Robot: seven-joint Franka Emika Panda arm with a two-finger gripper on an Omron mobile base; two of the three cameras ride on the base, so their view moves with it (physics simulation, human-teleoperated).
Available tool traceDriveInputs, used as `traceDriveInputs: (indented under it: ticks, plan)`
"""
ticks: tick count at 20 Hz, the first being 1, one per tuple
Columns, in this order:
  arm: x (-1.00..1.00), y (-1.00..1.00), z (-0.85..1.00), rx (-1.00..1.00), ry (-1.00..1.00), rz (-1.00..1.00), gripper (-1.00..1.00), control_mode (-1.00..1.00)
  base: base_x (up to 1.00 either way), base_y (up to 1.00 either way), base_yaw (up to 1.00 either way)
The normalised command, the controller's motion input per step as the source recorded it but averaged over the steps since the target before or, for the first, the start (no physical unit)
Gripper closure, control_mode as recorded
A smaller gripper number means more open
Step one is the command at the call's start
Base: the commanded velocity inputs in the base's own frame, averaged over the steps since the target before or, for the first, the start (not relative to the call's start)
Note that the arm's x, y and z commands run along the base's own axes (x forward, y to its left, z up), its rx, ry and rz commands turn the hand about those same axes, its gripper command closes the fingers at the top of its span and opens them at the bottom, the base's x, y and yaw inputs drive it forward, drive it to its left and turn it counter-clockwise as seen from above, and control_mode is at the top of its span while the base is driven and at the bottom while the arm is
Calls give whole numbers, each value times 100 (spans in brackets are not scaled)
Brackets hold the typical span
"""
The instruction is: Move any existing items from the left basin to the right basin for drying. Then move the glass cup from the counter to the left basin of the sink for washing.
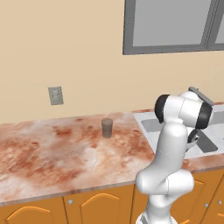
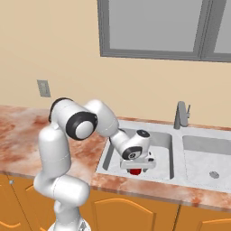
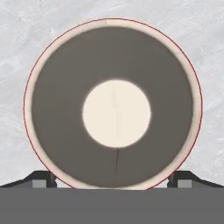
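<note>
Your two-finger gripper (image 2: 135,169) points straight down into the left basin (image 2: 162,144) of the light grey metal two-basin sink (image 2: 178,135), directly above the small glossy red mug (image 2: 135,171) with the pale inside. In the hand view you look down the mug's mouth (image 3: 113,103): its rim sits centred just ahead of the hand, and the two dark fingertips (image 3: 41,178) stand spread wide apart, one on each side of the rim (whether they touch it cannot be told). The right basin (image 2: 205,158) lies well off to the hand's right, past the angular grey faucet (image 2: 181,115). The greyish-brown handleless glass tumbler (image 1: 106,127) stands upright on the reddish marbled stone counter (image 1: 52,148), well to the hand's left, apart from the sink.
</note>
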Motion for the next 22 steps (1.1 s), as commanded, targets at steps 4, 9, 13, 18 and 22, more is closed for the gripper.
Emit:
traceDriveInputs:
  ticks: [4,9,13,18,22]
  plan:
    - [5,-3,-2,1,0,0,-100,-100,0,0,0]
    - [0,-10,-3,1,0,0,-100,-100,0,0,0]
    - [-4,0,-11,1,0,0,-100,-100,0,0,0]
    - [-1,16,-22,0,8,0,100,-100,0,0,0]
    - [0,8,-9,0,5,0,100,-100,0,0,0]
